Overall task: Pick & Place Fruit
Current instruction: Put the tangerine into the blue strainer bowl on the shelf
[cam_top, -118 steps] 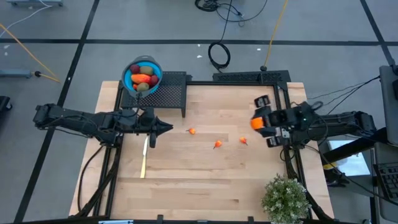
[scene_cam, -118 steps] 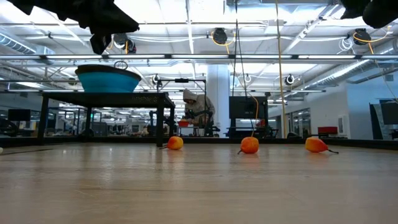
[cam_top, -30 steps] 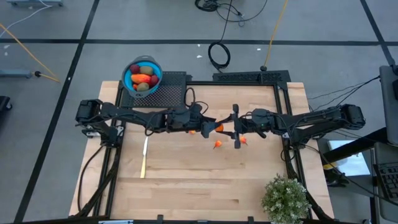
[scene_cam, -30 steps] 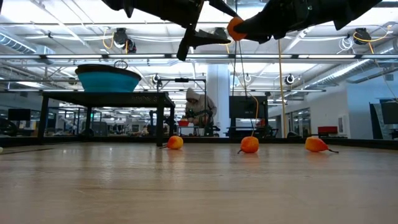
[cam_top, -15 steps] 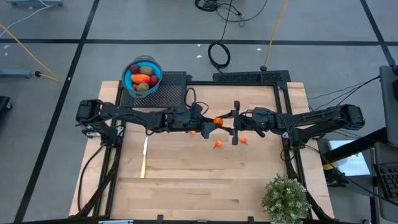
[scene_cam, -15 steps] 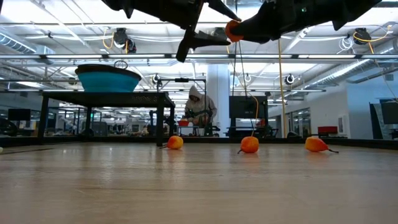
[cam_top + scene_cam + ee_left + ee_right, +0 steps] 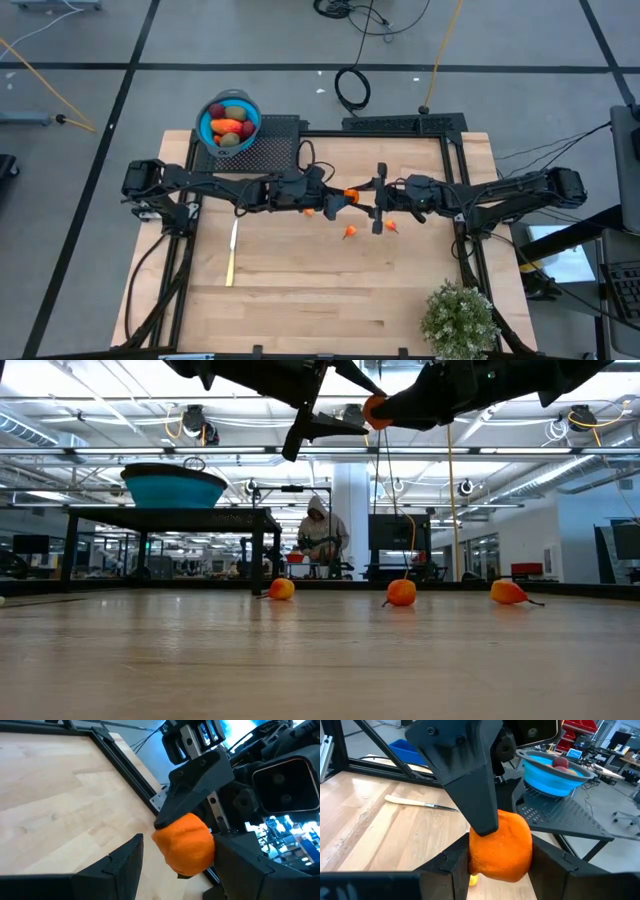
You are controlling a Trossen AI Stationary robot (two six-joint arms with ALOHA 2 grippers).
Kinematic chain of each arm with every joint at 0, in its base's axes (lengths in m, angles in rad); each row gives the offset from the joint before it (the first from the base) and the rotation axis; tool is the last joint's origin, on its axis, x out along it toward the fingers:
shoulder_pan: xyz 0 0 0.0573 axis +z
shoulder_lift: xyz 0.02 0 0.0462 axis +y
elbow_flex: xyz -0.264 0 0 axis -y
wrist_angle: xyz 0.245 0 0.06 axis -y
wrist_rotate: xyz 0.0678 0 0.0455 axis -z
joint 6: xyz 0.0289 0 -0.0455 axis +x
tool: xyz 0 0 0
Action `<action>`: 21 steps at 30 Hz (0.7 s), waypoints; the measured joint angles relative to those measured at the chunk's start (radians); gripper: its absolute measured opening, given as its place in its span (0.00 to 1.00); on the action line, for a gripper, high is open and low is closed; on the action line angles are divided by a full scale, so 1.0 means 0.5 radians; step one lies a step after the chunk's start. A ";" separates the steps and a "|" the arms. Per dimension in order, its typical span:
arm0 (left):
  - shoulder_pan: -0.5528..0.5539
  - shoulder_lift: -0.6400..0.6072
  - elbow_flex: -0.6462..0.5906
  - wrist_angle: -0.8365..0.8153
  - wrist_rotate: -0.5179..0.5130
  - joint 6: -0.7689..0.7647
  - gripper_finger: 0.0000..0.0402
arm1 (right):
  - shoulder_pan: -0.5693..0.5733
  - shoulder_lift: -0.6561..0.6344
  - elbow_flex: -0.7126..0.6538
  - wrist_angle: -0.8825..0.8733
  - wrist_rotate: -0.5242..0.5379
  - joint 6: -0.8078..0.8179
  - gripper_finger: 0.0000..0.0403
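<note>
Two end effectors meet over mid-bench with one orange fruit between them.

The right end effector (image 7: pixel 500 862) has its fingers closed on the orange fruit (image 7: pixel 351 194), held in the air above the bench (image 7: pixel 300 290). The left end effector (image 7: pixel 175 862) faces it, its fingers spread either side of the same fruit; whether they touch it cannot be told. Three more small orange fruits (image 7: pixel 401 592) lie on the bench below, apart from each other. One blue bowl (image 7: pixel 229 122) holding red, orange and green fruit sits on the black rack at the far left corner. One pale knife (image 7: pixel 232 251) lies on the bench's left side.
</note>
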 joint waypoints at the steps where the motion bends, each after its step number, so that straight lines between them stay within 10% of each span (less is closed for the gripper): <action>1: 0.000 0.000 0.000 -0.001 0.000 -0.002 0.57 | 0.004 0.000 0.000 -0.002 0.001 0.013 0.39; 11: 0.001 0.000 0.000 -0.013 0.015 -0.043 0.55 | 0.006 0.001 0.000 -0.001 -0.003 0.046 0.39; 21: -0.003 -0.002 0.002 0.005 0.033 -0.057 0.24 | 0.040 0.002 0.000 -0.008 0.010 0.088 0.39</action>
